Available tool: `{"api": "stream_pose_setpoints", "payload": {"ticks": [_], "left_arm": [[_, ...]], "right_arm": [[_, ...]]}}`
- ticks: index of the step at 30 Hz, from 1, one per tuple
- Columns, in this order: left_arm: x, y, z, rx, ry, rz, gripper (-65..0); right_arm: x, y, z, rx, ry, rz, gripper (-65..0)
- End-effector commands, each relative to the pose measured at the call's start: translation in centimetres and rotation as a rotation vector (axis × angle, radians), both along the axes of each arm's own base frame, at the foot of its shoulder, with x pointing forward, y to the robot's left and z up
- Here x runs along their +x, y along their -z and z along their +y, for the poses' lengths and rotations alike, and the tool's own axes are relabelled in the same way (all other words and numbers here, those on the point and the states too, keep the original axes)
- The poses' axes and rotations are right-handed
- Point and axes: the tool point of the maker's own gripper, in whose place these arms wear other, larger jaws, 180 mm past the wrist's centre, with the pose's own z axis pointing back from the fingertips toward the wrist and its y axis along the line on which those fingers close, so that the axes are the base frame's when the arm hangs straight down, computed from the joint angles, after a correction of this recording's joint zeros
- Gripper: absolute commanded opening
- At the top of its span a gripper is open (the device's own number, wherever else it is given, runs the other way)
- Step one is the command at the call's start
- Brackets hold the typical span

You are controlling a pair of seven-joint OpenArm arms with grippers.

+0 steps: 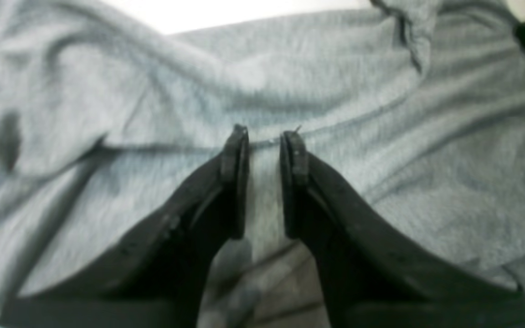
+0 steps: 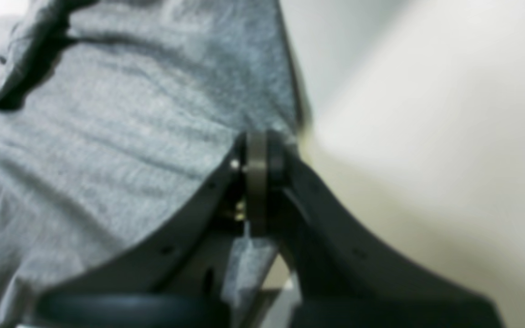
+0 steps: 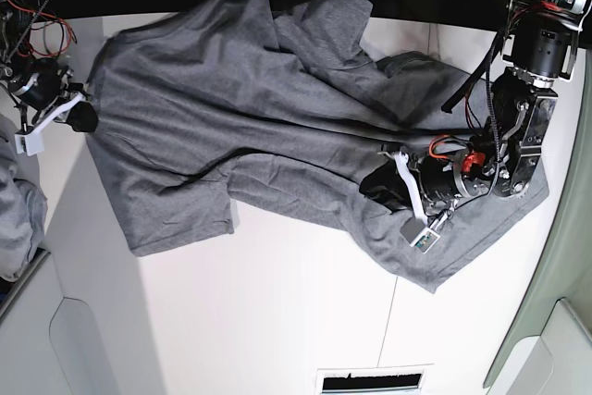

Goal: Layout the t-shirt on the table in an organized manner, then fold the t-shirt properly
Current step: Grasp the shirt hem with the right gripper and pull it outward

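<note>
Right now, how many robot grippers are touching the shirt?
1: the left gripper hovers part open above the shirt's crumpled middle; the right gripper is shut on its edge.

The white bench point(image 3: 277, 321) carries the grey t-shirt point(image 3: 203, 108), spread crumpled across its far half.

Both wrist views are soft with blur. In the right wrist view, the right pincer point(image 2: 257, 157) presses together at the t-shirt point(image 2: 121, 150) edge, though whether cloth sits between the tips is too smeared to tell. From the base view, the left pincer point(image 3: 375, 184) tips hang just above the t-shirt. The t-shirt's upper edge melts into the dark beyond the worktop point(image 3: 277, 312).
</note>
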Motion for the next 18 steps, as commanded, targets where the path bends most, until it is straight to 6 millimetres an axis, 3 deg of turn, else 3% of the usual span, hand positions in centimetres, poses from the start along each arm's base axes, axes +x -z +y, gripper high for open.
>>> {"api": "stream_pose_setpoints", "payload": {"ticks": [1,5,9,14,17,18], "left_arm": [[0.7,-1.8,-0.4,-0.024,0.013,-0.058,-49.6],[-1.3,-1.8,-1.6,-0.048,0.040,-0.059,-49.6],[-2.7,-0.8,-2.1,-0.063,0.042,-0.026,-49.6],[-4.0,0.2,-2.2,-0.059,0.042,0.004,-49.6],[-4.2,0.6,-2.0,-0.038,0.046,0.008,-49.6],[-4.2,0.7,-1.9,-0.031,0.048,0.008,-49.6]], "right_arm": [[-1.6,0.5,-1.7,-0.067,-0.012,0.073,-65.0],[-2.6,-0.5,-2.2,-0.114,-0.051,0.065,-65.0],[-0.6,-4.2,-1.1,-0.129,-0.091,-0.060,-65.0],[3.6,-10.3,2.7,-0.140,-0.182,-0.259,-65.0],[5.6,-12.1,5.9,-0.126,-0.252,-0.323,-65.0],[6.1,-12.2,7.3,-0.116,-0.281,-0.335,-60.2]]}}
